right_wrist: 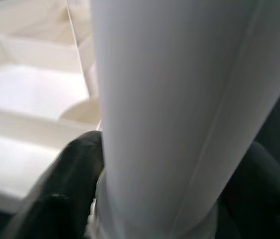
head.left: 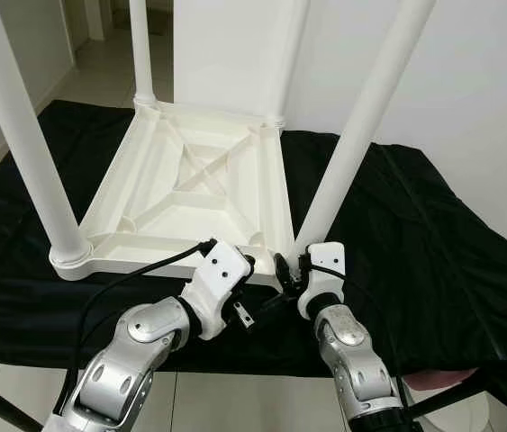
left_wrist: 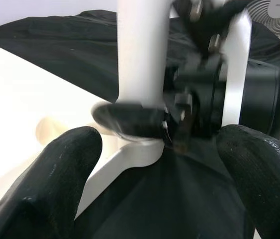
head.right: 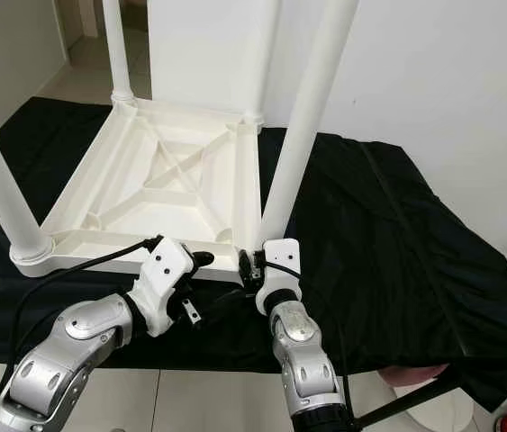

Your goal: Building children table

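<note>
A: Where are you working?

B: A black cloth [head.left: 415,225] covers the work surface, with a white wall behind. You've got the white table top [head.left: 190,193] lying upside down on it, with four legs standing up from the corners.

A: And the near right leg [head.left: 361,126]?

B: Your right gripper [right_wrist: 169,194] is pinching it at its base, one finger [right_wrist: 75,179] on each side. Your left gripper [left_wrist: 154,174] sits just beside that same corner with its fingers [left_wrist: 55,179] spread, holding nothing.
</note>
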Controlling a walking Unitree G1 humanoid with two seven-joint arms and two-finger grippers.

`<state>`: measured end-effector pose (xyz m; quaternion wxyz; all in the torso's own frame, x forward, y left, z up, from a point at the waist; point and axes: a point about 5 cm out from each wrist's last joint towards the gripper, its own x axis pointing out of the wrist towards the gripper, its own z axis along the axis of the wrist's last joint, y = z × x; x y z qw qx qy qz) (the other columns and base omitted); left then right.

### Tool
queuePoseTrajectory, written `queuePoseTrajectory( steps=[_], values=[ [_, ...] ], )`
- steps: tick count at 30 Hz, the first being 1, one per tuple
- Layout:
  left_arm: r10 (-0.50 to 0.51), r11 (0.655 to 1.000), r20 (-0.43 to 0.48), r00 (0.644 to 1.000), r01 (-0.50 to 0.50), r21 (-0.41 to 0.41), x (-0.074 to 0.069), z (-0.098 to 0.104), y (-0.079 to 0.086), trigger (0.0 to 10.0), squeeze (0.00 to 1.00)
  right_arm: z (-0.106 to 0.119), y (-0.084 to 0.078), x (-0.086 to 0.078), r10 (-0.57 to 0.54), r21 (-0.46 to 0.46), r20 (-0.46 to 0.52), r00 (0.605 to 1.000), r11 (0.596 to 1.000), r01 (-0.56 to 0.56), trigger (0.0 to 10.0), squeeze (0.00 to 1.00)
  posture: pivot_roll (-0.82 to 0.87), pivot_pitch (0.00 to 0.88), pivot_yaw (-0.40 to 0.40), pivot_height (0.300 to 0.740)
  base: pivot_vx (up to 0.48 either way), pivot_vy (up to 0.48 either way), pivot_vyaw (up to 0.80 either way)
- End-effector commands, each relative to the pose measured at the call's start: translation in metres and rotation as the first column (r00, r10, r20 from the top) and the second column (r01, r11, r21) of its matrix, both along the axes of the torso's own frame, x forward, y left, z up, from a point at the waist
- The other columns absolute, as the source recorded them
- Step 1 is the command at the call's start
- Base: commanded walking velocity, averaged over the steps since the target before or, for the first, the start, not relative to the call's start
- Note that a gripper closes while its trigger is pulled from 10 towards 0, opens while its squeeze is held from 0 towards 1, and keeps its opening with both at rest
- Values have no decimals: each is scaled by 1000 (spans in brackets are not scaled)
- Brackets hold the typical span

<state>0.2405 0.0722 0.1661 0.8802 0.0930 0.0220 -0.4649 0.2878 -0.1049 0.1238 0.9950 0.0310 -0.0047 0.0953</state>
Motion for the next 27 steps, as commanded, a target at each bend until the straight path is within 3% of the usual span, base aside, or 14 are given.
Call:
queuePoseTrajectory(
  steps=[1,6,10,11,12,13,14,17,19,25,26,27],
  values=[
    [-1,1000,-10,1000,2,2,1,-1,-3,10000,0,7,-6,0,10,20,27,1000,1000,-11,10000,1000,13,0,-123,740,0,0,0],
    [3,1000,-6,1000,-3,1,1,0,-2,10000,0,13,-14,2,171,-20,42,984,985,-170,10000,1000,16,0,-127,740,0,0,0],
    [6,1000,-5,1000,-6,1,1,0,-2,10000,0,19,-18,1,302,-91,58,951,951,-297,10000,1000,19,0,-127,740,0,0,0],
    [7,1000,-4,1000,-7,1,2,0,-2,10000,0,21,-20,0,357,-119,61,932,930,-348,10000,310,20,0,-128,740,0,0,0],
    [8,1000,-3,1000,-8,1,2,0,-1,10000,0,23,-21,0,389,-135,61,919,915,-379,10000,310,21,0,-128,740,0,0,0],
    [11,1000,0,1000,-11,2,3,1,-1,10000,0,21,-24,1,455,-159,38,890,882,-444,10000,0,25,0,-129,740,0,0,0],
    [11,1000,0,1000,-11,2,3,1,-1,10000,0,21,-24,1,455,-159,38,890,882,-444,10000,0,25,0,-129,740,0,0,0],
    [16,1000,5,1000,-16,6,3,2,1,10000,0,18,-32,4,602,-227,-25,798,774,-591,10000,0,29,0,-127,740,0,0,0],
    [16,1000,8,1000,-16,7,3,2,1,10000,0,15,-33,7,646,-235,-55,761,733,-639,10000,0,35,0,-126,740,0,0,0],
    [15,1000,11,1000,-15,7,4,3,1,10000,0,9,-33,17,678,-226,-100,728,698,-680,10000,0,41,0,-124,740,0,0,0],
    [16,1000,13,1000,-16,8,4,4,1,10000,0,5,-32,21,676,-218,-113,728,698,-682,7804,0,45,0,-123,740,0,0,0],
    [16,1000,14,1000,-17,9,5,4,1,10000,0,2,-32,24,677,-211,-124,726,696,-686,4745,0,47,0,-123,740,0,0,0]
  ],
)
